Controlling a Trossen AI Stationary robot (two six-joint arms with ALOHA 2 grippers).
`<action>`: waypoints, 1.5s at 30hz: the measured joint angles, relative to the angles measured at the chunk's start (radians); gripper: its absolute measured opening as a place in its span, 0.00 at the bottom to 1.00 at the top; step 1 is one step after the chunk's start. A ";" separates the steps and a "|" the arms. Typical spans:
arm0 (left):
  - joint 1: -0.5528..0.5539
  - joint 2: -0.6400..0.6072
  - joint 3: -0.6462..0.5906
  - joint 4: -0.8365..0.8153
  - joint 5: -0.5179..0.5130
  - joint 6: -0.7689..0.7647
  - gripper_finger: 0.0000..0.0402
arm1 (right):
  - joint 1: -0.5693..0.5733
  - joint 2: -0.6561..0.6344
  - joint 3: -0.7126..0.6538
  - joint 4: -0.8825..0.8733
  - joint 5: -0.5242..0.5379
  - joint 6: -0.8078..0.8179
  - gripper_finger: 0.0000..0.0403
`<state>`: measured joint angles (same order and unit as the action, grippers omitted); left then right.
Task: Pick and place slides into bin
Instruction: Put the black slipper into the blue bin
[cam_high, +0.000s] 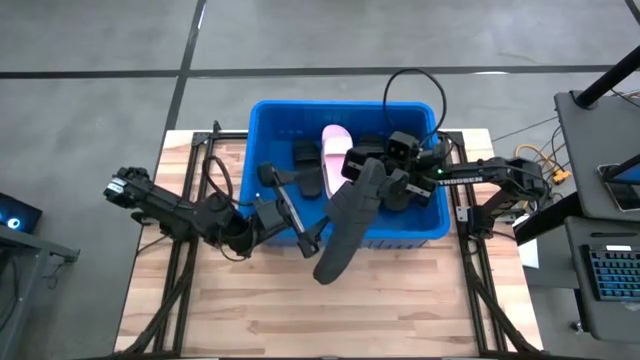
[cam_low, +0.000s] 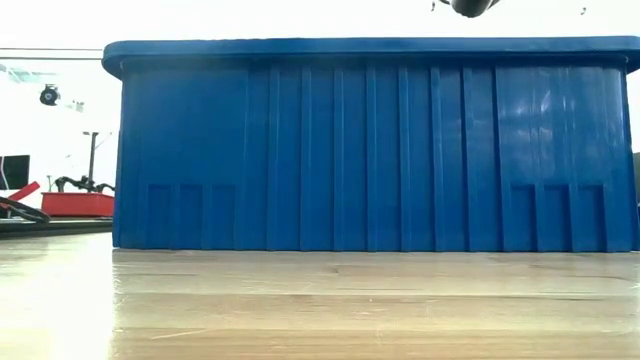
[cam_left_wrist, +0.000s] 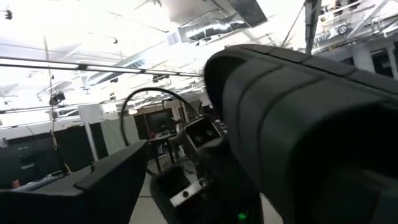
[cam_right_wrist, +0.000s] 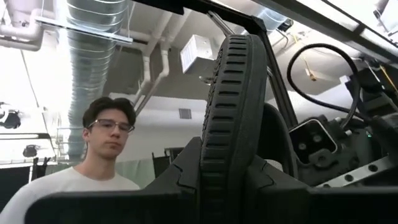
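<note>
The blue bin (cam_high: 270, 115) stands at the table's far middle; its near wall (cam_low: 370, 150) fills the low view. Inside lie a pink slide (cam_high: 334, 155) and black slides (cam_high: 305, 155). My right gripper (cam_high: 372, 180) is shut on another black slide (cam_high: 345, 225), held high over the bin's near wall; it also shows in the right wrist view (cam_right_wrist: 233, 93). My left gripper (cam_high: 308, 235) is open beside this slide (cam_left_wrist: 298, 124), which hides one of its fingers. Whether it touches the slide, I cannot tell. My right gripper pinches the black slide between its two fingers (cam_right_wrist: 186, 171), at the end that lies over the bin (cam_high: 368, 182). The wrist view shows the ribbed sole (cam_right_wrist: 231, 143) edge-on between them. The slide is lifted clear, its free end (cam_high: 326, 268) out over the table.
Bare wooden table (cam_high: 300, 320) lies in front of the bin. A person (cam_right_wrist: 106, 155) stands on the table's near side. A desk with a keyboard (cam_high: 610, 270) is off the table's right edge, and cables (cam_high: 410, 85) arch over the bin's far right corner.
</note>
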<state>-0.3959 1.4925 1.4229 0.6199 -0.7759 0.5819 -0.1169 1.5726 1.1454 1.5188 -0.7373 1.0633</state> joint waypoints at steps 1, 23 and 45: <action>0.003 0.000 0.005 0.001 -0.005 -0.001 0.89 | 0.000 0.000 0.000 0.000 0.001 0.002 0.10; 0.093 -0.011 0.034 -0.043 0.105 -0.021 0.02 | -0.018 0.001 0.000 -0.076 0.053 -0.066 0.18; 0.095 -0.331 0.044 -0.467 -0.119 0.005 0.00 | -0.169 -0.281 0.076 -1.386 0.345 -0.889 0.56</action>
<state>-0.3012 1.1617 1.4673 0.1526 -0.8945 0.5874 -0.2863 1.2918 1.2212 0.1324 -0.3924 0.1740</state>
